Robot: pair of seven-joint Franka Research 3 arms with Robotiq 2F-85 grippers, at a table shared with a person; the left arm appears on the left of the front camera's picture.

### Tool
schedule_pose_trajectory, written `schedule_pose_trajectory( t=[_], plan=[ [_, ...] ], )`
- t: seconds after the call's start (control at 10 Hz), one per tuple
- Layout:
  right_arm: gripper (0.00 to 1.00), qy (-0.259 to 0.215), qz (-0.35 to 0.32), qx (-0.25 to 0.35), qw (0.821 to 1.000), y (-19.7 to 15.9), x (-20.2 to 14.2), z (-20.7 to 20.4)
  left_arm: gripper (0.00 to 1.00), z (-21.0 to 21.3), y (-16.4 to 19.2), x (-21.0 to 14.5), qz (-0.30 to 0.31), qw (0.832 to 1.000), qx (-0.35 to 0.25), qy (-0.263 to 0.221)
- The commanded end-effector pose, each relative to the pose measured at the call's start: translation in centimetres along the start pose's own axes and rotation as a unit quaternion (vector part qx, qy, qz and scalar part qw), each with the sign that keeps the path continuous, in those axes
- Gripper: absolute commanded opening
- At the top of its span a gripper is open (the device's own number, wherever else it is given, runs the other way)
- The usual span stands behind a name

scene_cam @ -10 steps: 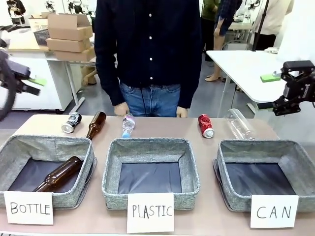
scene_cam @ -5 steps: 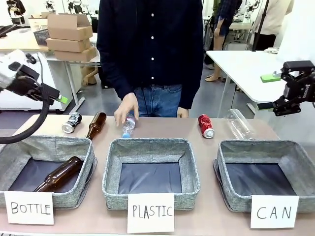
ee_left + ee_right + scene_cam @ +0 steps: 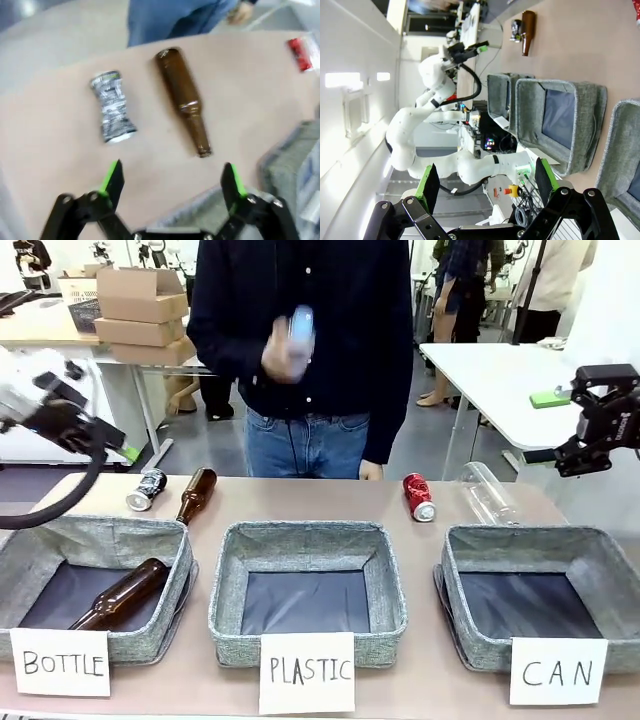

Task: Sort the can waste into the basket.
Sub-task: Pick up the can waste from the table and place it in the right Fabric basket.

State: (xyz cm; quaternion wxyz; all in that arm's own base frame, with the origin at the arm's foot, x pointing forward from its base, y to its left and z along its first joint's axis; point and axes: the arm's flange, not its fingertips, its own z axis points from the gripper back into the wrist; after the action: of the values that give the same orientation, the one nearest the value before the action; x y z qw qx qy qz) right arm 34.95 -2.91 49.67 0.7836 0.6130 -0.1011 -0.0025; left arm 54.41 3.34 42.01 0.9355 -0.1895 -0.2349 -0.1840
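The basket [image 3: 530, 538] carded "CAN" stands at the near edge of the tabletop [image 3: 330, 502]. Just beyond its far left corner lies the red can [image 3: 418, 496]. The dark can [image 3: 146, 489] lies far to its left. Left gripper [image 3: 172, 172] is raised far to the basket's left, jaws released and empty. Right gripper [image 3: 486, 172] is raised beyond the basket's right side, jaws likewise spread and empty.

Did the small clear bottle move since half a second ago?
Yes. The small clear bottle went up: it lay on the table behind the PLASTIC basket, and now the person's hand holds it at chest height.
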Motion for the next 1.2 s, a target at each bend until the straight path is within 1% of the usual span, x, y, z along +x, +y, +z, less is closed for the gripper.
schedule_pose_trajectory(
  t=[0.0,0.1,0.2,0.3,0.4,0.5,0.6,0.7,1.1],
  plan=[
    [1.0,0.003,0.015,0.003,1.0,0.0,0.2,0.1,1.0,-2.6,1.6,3.2,0.031,0.996,0.054,0.066],
    [1.0,0.003,0.015,0.003,1.0,0.0,0.2,0.1,1.0,-4.4,2.6,3.6,0.028,0.993,0.063,0.096],
    [1.0,0.003,0.015,0.003,1.0,0.0,0.2,0.1,1.0,-6.7,4.1,3.9,0.037,0.988,0.089,0.118],
    [1.0,0.003,0.015,0.003,1.0,0.0,0.2,0.1,1.0,-8.5,5.3,4.2,0.041,0.986,0.097,0.13],
    [1.0,0.003,0.015,0.003,1.0,0.0,0.2,0.1,1.0,-10.2,5.9,4.4,0.038,0.986,0.087,0.14],
    [1.0,0.003,0.015,0.003,1.0,0.0,0.2,0.1,1.0,-11.6,5.7,4.7,0.038,0.985,0.072,0.152],
    [1.0,0.003,0.015,0.003,1.0,0.0,0.2,0.1,1.0,-12.5,5.8,4.6,0.037,0.985,0.049,0.159],
    [1.0,0.003,0.015,0.003,1.0,0.0,0.2,0.1,1.0,-12.9,5.7,4.7,0.037,0.987,0.042,0.152],
    [1.0,0.003,0.015,0.003,1.0,0.0,0.2,0.1,1.0,-13.3,5.5,4.7,0.032,0.988,0.032,0.147]
  ],
)
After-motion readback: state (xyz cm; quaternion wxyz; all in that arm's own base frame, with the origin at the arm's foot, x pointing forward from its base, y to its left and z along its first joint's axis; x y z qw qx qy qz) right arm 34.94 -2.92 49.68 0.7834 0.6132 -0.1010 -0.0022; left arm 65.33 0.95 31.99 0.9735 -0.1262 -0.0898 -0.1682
